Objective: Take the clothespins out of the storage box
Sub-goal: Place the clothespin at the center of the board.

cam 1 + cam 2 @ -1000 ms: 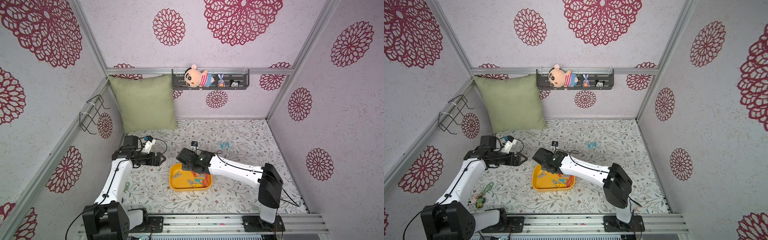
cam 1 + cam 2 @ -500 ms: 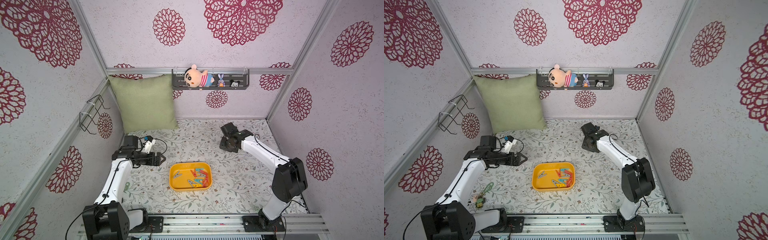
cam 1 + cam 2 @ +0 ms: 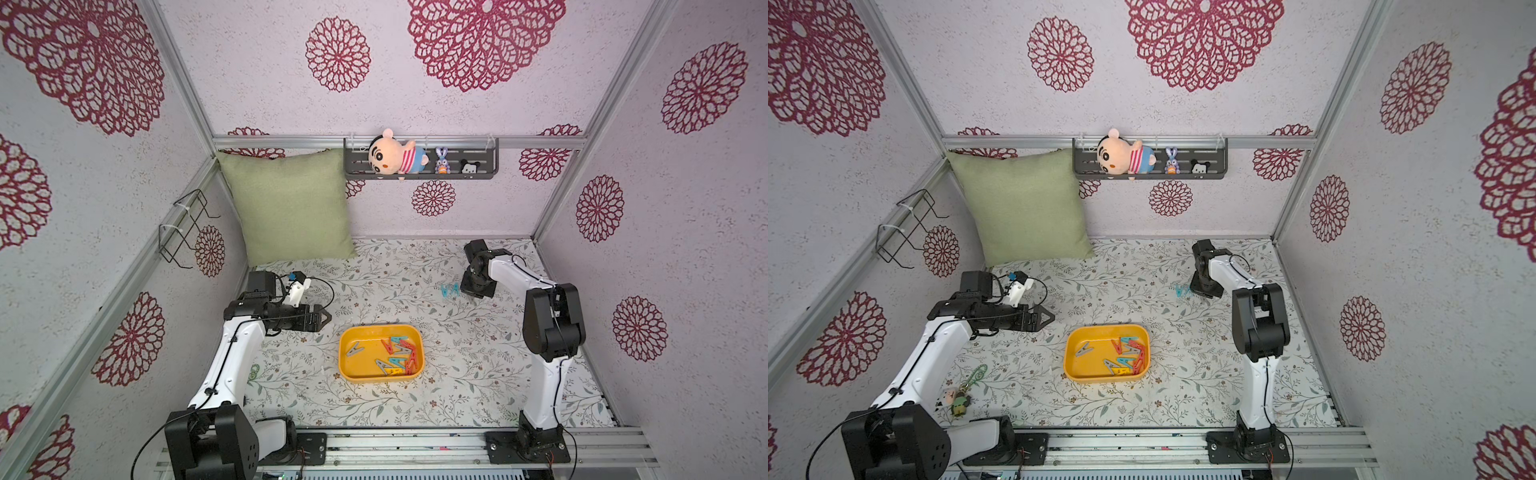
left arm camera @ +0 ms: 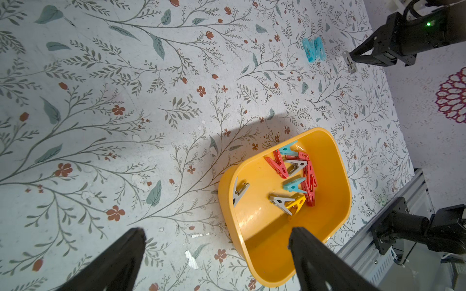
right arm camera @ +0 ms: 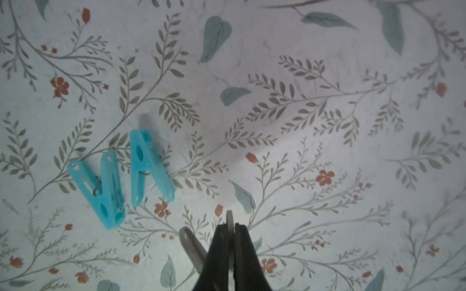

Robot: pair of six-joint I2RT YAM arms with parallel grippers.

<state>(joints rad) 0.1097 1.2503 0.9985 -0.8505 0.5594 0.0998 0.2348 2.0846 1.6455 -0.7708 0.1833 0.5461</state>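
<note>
Between walls of crimson-flowered wallpaper (image 3: pixel 482 41), the yellow storage box (image 3: pixel 360 366) sits mid-way on the floral desk (image 3: pixel 457 374) with clothespins (image 3: pixel 400 353) inside, two teal clothespins (image 3: pixel 450 289) lie farther back beside the right jaws, which pinch a grey clothespin (image 5: pixel 193 248), while the left jaws gape wide.

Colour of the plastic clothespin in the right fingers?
Grey; the small plastic clothespin shows best in the right wrist view.

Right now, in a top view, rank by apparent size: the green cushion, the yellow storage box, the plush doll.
1. green cushion
2. storage box
3. plush doll, clearly smaller than the box
</note>
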